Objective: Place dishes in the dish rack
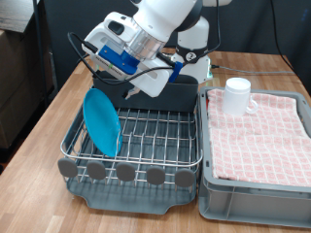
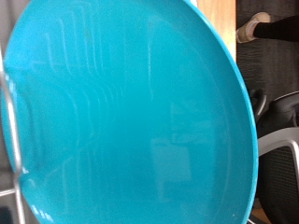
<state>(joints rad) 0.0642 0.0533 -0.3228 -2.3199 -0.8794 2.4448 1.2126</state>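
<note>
The round light-blue plate (image 1: 101, 122) stands on edge, tilted, in the left part of the dish rack (image 1: 155, 136). My gripper (image 1: 97, 80) is right above the plate's top edge; one fingertip shows below the hand. In the wrist view the plate (image 2: 131, 112) fills nearly the whole picture and no fingers show. The white handled mug (image 1: 238, 94) stands on the checked cloth to the exterior view's right. The wooden spoon is out of view.
The grey plastic tub (image 1: 255, 194) with the red-and-white checked cloth (image 1: 262, 136) sits right of the rack. The rack's dark back compartment (image 1: 165, 97) is behind the wires and its row of grey discs (image 1: 126, 173) is in front. Wooden table (image 1: 49, 116) lies to the left.
</note>
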